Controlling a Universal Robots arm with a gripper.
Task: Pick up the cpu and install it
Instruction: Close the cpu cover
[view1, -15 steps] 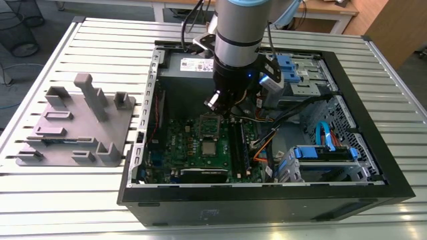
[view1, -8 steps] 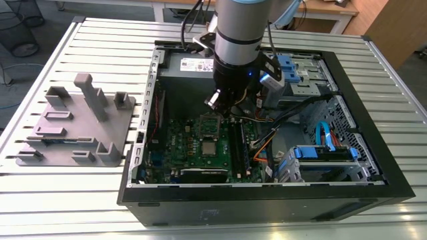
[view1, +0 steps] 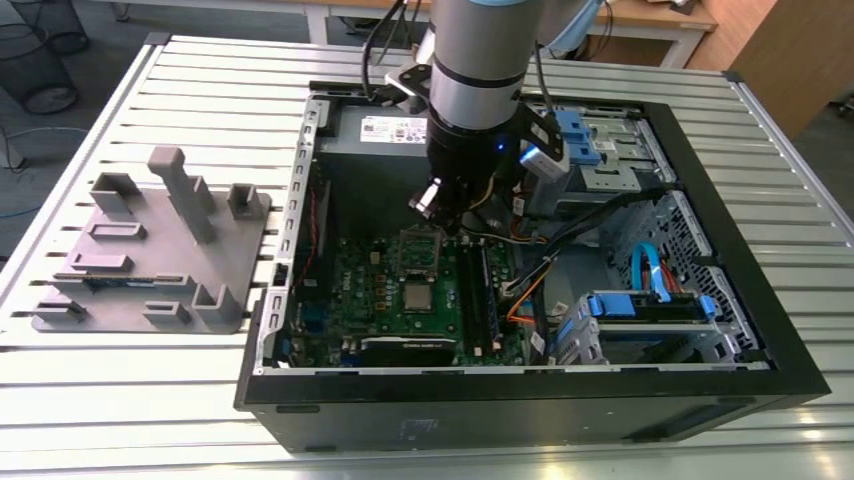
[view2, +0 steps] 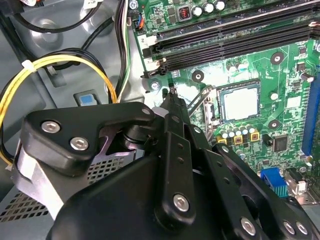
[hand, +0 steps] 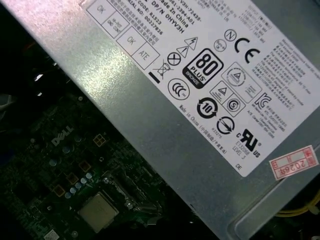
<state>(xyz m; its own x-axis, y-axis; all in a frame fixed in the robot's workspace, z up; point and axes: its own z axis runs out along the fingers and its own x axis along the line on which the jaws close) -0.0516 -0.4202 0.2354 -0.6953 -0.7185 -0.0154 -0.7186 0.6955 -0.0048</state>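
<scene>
A silver table (view1: 160, 400) made of long ribbed slats holds an open black computer case (view1: 747, 330). A grey plastic fixture (view1: 147, 250) with blocks and a tall post sits near the table's edge at the exterior view's left, just beside the case and not touching the arm.

Inside the case lies a green board (view1: 400, 300). The cpu (view1: 418, 297) is a small, flat, silver square. It lies flat in its socket near the middle of the board. It also shows in the second wrist view (view2: 240, 104), with a thin metal frame (view2: 212, 107) open beside it, and in the first wrist view (hand: 97, 210). Long black slots (view2: 235, 37) run across the board near the socket.

The robot arm (view1: 481, 60) comes down into the case from above. Its black fingers (view1: 445, 215) hang over the far end of the board, close to the socket, and above the cpu without touching it. The fingers hold nothing that can be seen, and they are pressed together.

A big grey power box (hand: 200, 100) with stickers sits along the far wall of the case. Yellow wires (view2: 60, 65) loop near it. Blue plastic parts (view1: 654, 305) sit on the side of the case at the exterior view's right.
</scene>
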